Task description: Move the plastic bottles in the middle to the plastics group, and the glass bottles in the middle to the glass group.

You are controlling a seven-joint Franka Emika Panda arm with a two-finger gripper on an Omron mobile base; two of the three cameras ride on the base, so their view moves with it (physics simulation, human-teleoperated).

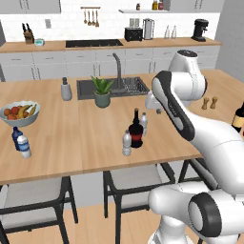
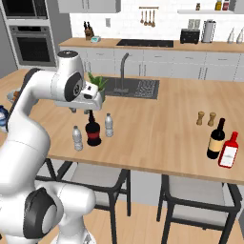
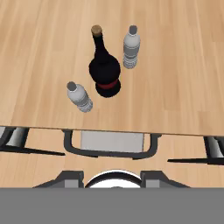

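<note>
**3 bottles waiting mid-counter, none sorted yet**

3 middle items stand near the front edge of the wooden counter [image 1: 71,138]: the wide dark glass bottle [image 3: 105,72] with red label, and 2 clear plastic bottles, 1 just behind it toward the sink [image 3: 131,47] and 1 just beside it nearer the front edge [image 3: 79,96]. All 3 upright, close-set but apparently not touching.

Plastics group sits at the counter's left end by the fruit bowl [image 1: 20,113]: small dark blue bottle [image 1: 15,137] and pale blue-capped bottle [image 1: 24,147]. Glass group, the slim brown wine bottle [image 2: 216,138], stands toward the right end beside a red bottle [image 2: 229,150].

Gripper [image 2: 81,110] hangs above the cluster, holding nothing. Finger spacing cannot be told; the hand view does not show the tips clearly.

Judgement: pick not yet begun. A clean approach would come straight down on 1 bottle, fingers wide, closing on neck or cap. Tight spacing risks a finger knocking a neighbour over; the front plastic bottle looks freest to take first.
</note>
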